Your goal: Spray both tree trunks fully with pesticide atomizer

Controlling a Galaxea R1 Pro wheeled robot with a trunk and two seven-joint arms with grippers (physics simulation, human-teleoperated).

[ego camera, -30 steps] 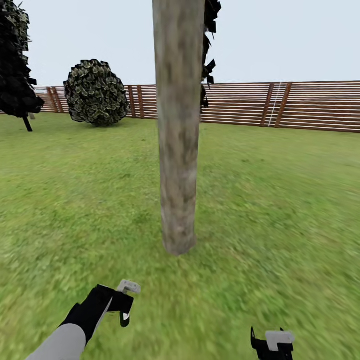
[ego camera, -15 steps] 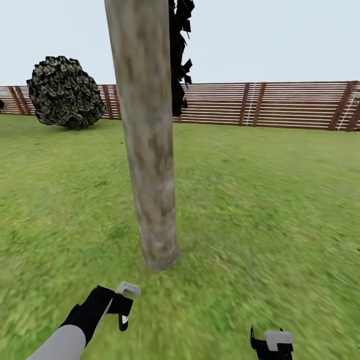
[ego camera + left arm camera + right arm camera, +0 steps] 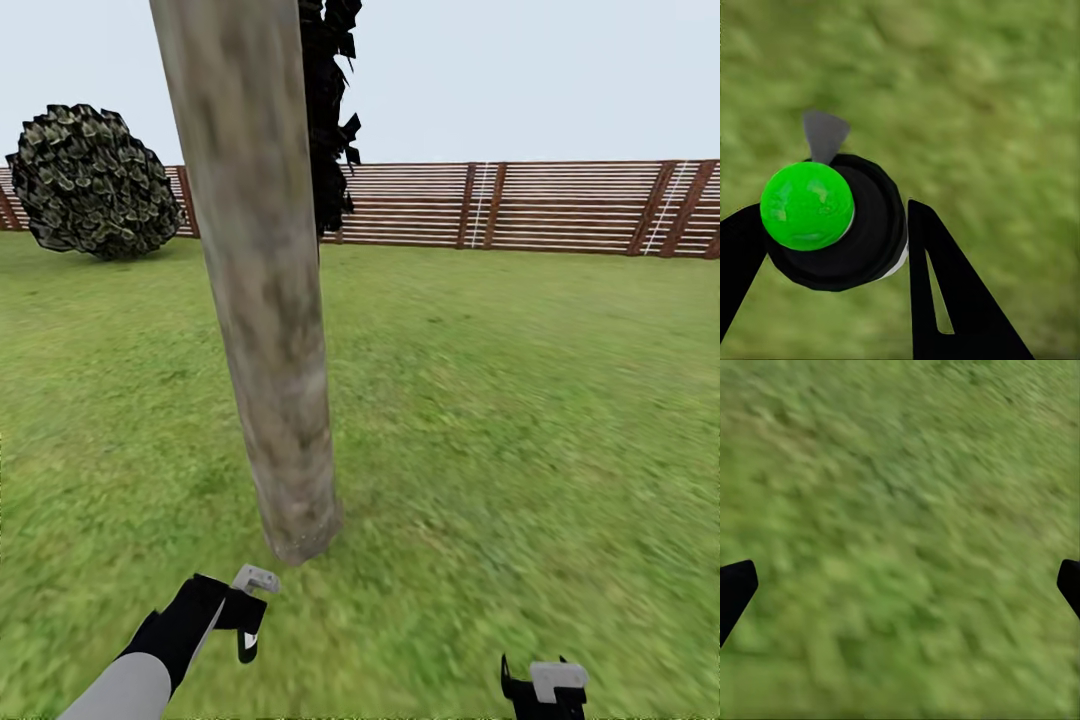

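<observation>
Left gripper (image 3: 832, 247) holds the atomizer (image 3: 832, 225) near a bare trunk (image 3: 265, 300); right gripper (image 3: 900, 585) wide, empty; spraying seems not begun.

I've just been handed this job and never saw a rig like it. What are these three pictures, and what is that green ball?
The large picture is from the robot's head, looking down at a lawn. A thick tree trunk stands just ahead, with a round bush and a wooden fence behind. The two small pictures come from cameras by each gripper. The left gripper is shut on the sprayer; the green ball is part of it. The right gripper is open, with grass below.
</observation>
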